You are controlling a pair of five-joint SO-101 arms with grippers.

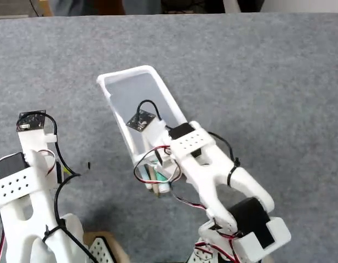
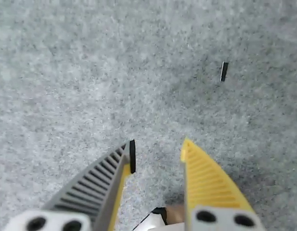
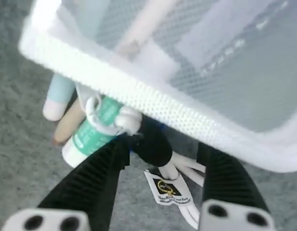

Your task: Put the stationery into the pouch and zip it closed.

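The pouch [image 1: 133, 93] lies flat on the table [image 1: 267, 66], slanting from far left to near right. Pens [image 3: 56, 101] and a glue stick [image 3: 93, 132] poke out of its near end. The right gripper [image 3: 162, 145] is right there, jaws apart around a black bit [image 3: 150, 144]. The left gripper [image 2: 159, 143], also spread, is well off to the side.

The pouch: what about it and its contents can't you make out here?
Pouch near end: high view, right arm covers it.
Stationery count: right wrist view, pouch rim and mesh hide most of each piece.
Small black speck: left wrist view, too small to identify.
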